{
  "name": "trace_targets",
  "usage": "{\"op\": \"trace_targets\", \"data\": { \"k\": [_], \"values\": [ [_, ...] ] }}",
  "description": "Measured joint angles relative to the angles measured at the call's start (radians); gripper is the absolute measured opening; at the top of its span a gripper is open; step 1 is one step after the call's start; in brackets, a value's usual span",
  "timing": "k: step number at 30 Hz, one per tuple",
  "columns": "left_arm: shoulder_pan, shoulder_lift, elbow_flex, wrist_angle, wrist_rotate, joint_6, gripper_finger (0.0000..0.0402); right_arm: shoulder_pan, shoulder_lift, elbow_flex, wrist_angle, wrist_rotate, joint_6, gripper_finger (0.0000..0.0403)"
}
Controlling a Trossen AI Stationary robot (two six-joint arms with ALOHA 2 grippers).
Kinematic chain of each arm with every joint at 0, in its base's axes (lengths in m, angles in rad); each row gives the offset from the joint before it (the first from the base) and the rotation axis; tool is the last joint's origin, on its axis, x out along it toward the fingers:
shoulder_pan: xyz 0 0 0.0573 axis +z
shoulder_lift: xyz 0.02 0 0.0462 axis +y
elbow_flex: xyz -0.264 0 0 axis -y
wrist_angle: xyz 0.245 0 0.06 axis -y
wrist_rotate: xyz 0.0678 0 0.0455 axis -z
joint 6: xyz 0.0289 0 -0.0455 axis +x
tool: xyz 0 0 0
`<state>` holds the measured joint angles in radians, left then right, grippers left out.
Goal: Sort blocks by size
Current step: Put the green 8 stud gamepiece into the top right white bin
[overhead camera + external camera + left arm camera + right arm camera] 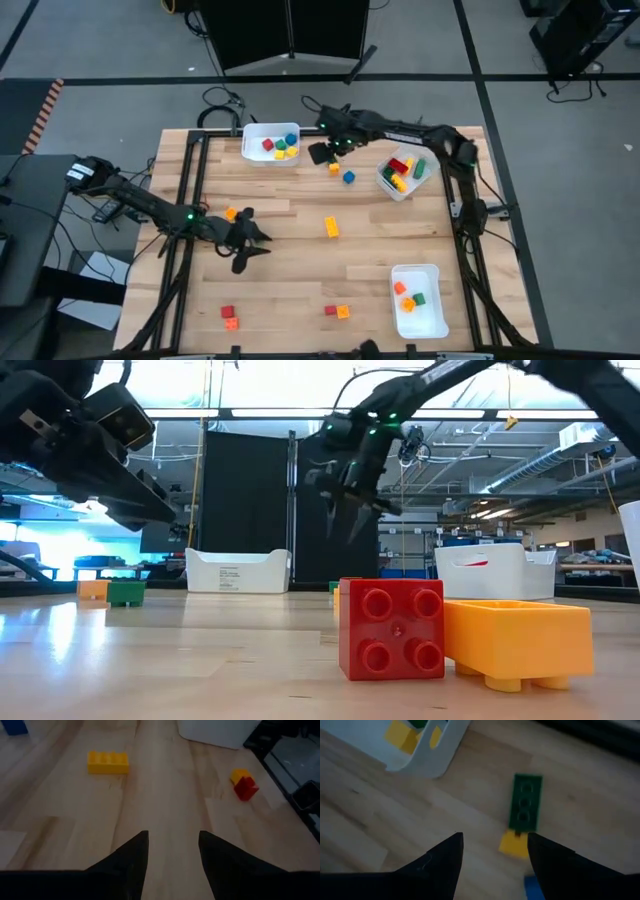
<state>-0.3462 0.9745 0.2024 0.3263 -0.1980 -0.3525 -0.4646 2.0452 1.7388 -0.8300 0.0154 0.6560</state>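
high view: blocks (331, 227) lay scattered on the wood table (300, 290) and in three white bins (420, 318). low view: red brick (391, 628) touched an orange one (517, 640), studded, glossy. left wrist view: left gripper (171, 851) spread, empty. right wrist view: right gripper (494, 851) spread above a green brick (525, 808). likely light, rigid, slick; pinch the flat sides.

Small plastic toy bricks lie scattered on the wooden worktop (300, 290): a long yellow brick (331, 228) near the middle, a red and orange pair (337, 311) at the front, and a blue cube (348, 177) farther back.
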Motion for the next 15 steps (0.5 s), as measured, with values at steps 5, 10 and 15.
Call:
{"op": "trace_targets", "data": {
  "k": [5, 10, 15],
  "values": [
    [0.001, -0.001, 0.0, -0.007, -0.016, -0.02, 0.0184, -0.026, 0.146, 0.204, -0.139, 0.018, -0.1, 0.0232],
    [0.001, -0.001, 0.0, -0.01, -0.018, -0.023, 0.0184, -0.05, 0.265, 0.343, -0.267, 0.016, -0.161, 0.0232],
    [0.001, -0.001, 0.0, -0.01, -0.031, -0.023, 0.0184, -0.061, 0.279, 0.355, -0.268, -0.037, -0.156, 0.0233]
  ]
}}
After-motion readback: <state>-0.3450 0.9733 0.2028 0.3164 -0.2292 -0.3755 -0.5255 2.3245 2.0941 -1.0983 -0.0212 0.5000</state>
